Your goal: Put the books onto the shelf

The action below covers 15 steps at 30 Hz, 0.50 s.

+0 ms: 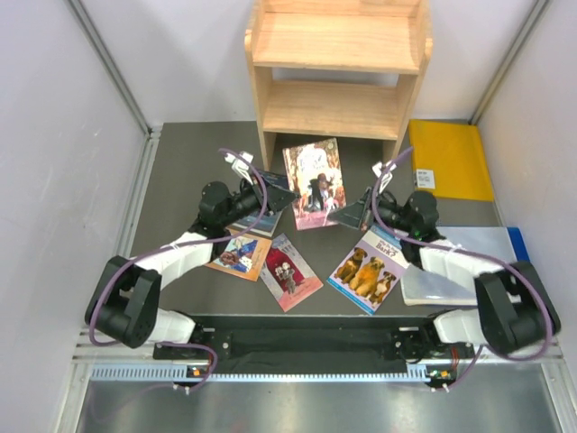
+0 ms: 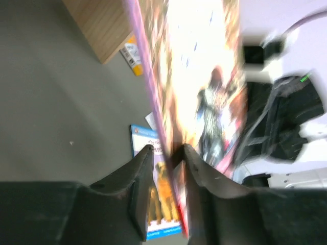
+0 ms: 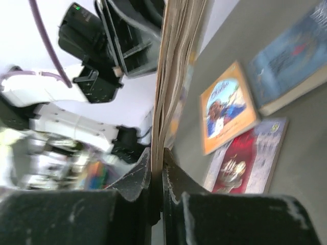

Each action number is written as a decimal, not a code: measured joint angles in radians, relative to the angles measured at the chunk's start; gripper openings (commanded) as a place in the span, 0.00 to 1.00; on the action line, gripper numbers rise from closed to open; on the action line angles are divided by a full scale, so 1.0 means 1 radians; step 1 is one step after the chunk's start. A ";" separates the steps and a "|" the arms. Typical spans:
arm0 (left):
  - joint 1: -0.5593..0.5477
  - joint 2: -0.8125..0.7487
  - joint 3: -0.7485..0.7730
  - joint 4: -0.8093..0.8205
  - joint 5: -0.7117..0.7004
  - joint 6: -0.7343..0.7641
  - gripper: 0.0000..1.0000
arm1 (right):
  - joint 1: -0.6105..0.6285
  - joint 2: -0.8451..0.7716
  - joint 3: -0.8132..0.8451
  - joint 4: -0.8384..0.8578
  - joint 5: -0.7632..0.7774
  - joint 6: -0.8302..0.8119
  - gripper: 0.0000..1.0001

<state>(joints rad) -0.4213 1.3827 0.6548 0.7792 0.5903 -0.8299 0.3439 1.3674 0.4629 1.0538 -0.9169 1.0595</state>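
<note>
Top external view: a pink-covered thin paperback is held upright above the dark grey table just in front of the pale natural-wood two-tier shelf, between the two arms and not on either tier. The right gripper is clamped tight on the book's page edge, its fingers pressed together with the pages between them. The left gripper straddles the opposite edge with its fingers only narrowly parted, and a thin dark gap shows beside the cover. Four more books lie flat on the table nearer the arm bases: a light blue and white paperback with dogs, a red-covered one, an orange one and a dark blue one partly under the left arm.
</note>
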 measured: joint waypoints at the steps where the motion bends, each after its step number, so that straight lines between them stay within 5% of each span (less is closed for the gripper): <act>1: 0.000 -0.006 0.002 -0.013 -0.006 0.017 0.54 | 0.003 -0.049 0.037 -0.112 0.019 -0.076 0.00; 5: -0.003 -0.068 -0.001 -0.118 -0.051 0.095 0.72 | 0.009 -0.185 0.250 -0.509 0.141 -0.346 0.00; 15: -0.004 -0.189 -0.065 -0.264 -0.166 0.209 0.75 | 0.007 -0.175 0.652 -0.945 0.257 -0.634 0.00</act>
<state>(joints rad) -0.4252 1.1934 0.5896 0.5156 0.4244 -0.6205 0.3508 1.1919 1.1145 0.1085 -0.6594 0.4255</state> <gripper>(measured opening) 0.754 0.038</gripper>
